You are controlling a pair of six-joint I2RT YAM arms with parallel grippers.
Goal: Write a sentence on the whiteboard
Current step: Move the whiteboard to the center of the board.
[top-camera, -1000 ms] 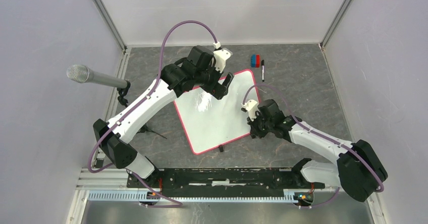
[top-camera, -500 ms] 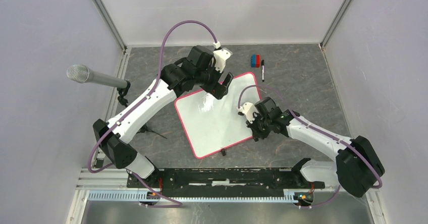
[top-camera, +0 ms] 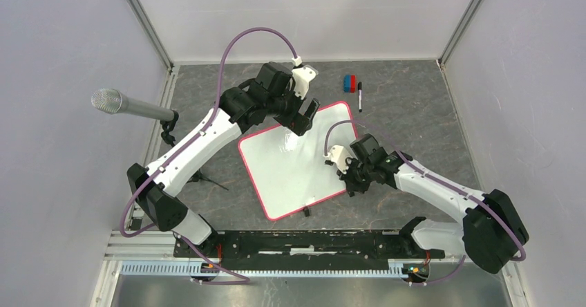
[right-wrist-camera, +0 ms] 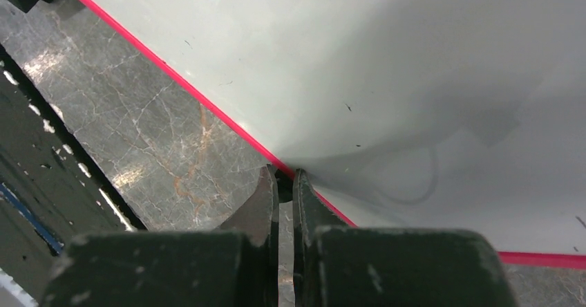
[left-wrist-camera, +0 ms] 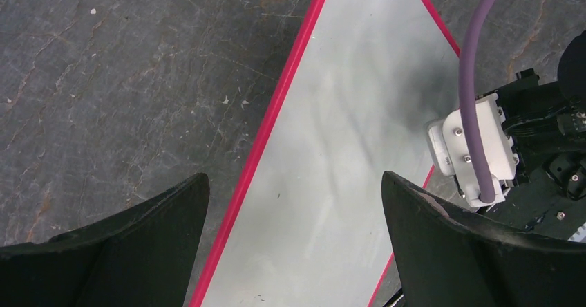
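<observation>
The whiteboard [top-camera: 290,165] lies tilted on the grey table, glossy white with a red-pink rim [left-wrist-camera: 276,113]. Its face is blank and no sentence shows on it. My right gripper [right-wrist-camera: 283,177] is at the board's near edge [top-camera: 347,182], by its right corner, shut on a small black clip [right-wrist-camera: 284,184] at the rim [right-wrist-camera: 173,75]. My left gripper [left-wrist-camera: 296,179] hovers open over the board's far side [top-camera: 306,117]. Its dark fingers [left-wrist-camera: 138,238] are spread wide with only board surface between them.
A black marker [top-camera: 359,97] and a small blue-and-red block [top-camera: 350,82] lie on the table beyond the board's far corner. A grey microphone [top-camera: 128,104] on a stand reaches in from the left. Another black clip [top-camera: 305,211] sticks out at the board's near edge.
The whiteboard has slid and turned slightly toward the near edge, together with my right gripper at its rim. The left arm has barely moved.
</observation>
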